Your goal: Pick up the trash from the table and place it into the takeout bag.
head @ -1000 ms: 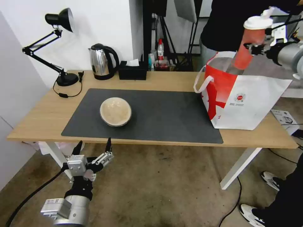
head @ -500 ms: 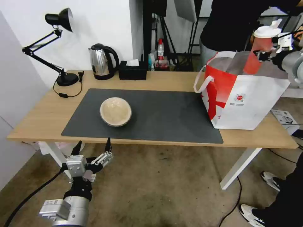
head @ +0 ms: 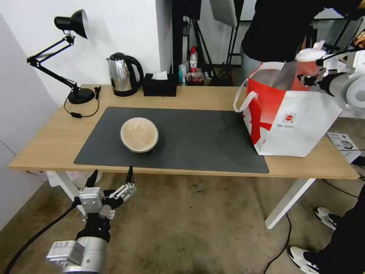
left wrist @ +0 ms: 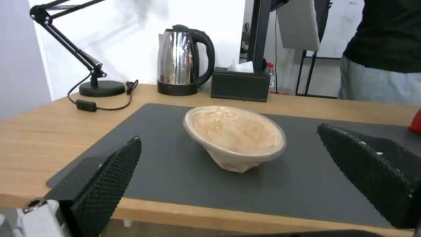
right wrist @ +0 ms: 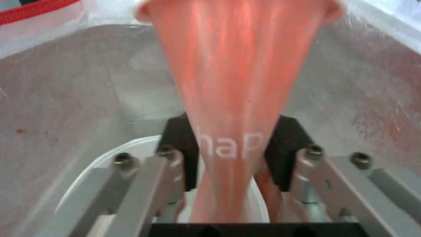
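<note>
1. A black articulated desk lamp (head: pixel 70 23) stands at the far left, its round base (head: pixel 81 95) resting on the wood and its cord (head: pixel 78 113) trailing nearer.
2. A steel kettle (head: pixel 121 74) with a black handle sits right of the lamp base, along the far edge.
3. A black tissue box (head: pixel 160 86) stands just right of the kettle, a white tissue poking up.
4. A small bottle with a red cap (head: pixel 193 59) stands behind, beyond the far edge.
</note>
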You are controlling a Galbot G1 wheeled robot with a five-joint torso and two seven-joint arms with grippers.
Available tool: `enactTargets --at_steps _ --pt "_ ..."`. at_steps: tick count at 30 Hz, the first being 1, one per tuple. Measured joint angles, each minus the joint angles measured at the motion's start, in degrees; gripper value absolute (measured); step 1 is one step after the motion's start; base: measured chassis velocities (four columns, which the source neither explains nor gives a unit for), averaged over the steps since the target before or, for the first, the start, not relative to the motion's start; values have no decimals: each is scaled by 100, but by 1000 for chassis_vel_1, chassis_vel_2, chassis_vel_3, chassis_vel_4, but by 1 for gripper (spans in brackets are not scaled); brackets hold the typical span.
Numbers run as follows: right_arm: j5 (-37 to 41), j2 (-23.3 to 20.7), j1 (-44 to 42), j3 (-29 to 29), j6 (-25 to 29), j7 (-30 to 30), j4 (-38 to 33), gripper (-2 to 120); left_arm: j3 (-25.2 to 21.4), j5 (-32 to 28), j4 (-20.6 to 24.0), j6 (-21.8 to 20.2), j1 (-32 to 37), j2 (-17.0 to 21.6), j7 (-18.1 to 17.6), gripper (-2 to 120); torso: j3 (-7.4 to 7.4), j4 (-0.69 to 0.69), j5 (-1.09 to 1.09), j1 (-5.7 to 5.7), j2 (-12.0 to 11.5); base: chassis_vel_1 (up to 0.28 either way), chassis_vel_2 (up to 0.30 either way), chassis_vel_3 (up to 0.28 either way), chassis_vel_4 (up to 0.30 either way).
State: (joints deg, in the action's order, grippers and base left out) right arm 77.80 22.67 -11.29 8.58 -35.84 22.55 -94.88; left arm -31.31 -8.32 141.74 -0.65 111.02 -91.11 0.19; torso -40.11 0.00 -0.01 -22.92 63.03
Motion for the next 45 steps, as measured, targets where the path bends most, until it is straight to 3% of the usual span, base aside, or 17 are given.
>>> enactTargets --at_steps 3,5,8,10,11,14,17,38,43,45 --pt "8 -6 -18 -6 -18 47 -40 44 5 0 1 0 1 -5 0 100 0 0 0 0 0 0 0 0 0" --pt "22 -29 -25 -14 -35 79 -69 57 8 0 -1 0 -4 -7 1 100 0 0 0 0 0 0 0 0 0" --pt "37 -73 -25 -12 -45 83 -84 67 8 5 -26 0 -14 -7 1 100 0 -1 0 0 0 0 0 0 0" --pt "37 -73 -25 -12 -45 83 -84 67 8 5 -26 0 -14 -7 1 100 0 -1 0 0 0 0 0 0 0" --pt "58 -159 -60 18 -52 90 -182 77 32 49 -45 17 -12 -12 2 100 1 0 0 0 0 0 0 0 0" --pt "61 -171 -151 -8 -58 180 -257 92 39 51 -74 23 -7 -14 16 100 1 0 0 0 0 0 0 0 0" --pt "60 -141 -172 -28 -58 284 -283 98 1 23 -93 23 -12 9 20 100 1 0 0 0 0 0 0 0 0" --pt "-10 -280 -29 -130 110 467 -535 100 13 -21 -96 29 -28 -3 14 100 0 0 1 1 0 0 0 0 0" --pt "-138 -237 -28 -222 479 524 -587 100 -26 -39 -62 23 -23 18 11 100 0 -1 1 1 0 0 0 0 0" --pt "-220 -198 -44 -248 1063 584 -674 100 -20 -39 -58 22 -16 10 10 100 0 0 1 0 0 0 0 0 0"
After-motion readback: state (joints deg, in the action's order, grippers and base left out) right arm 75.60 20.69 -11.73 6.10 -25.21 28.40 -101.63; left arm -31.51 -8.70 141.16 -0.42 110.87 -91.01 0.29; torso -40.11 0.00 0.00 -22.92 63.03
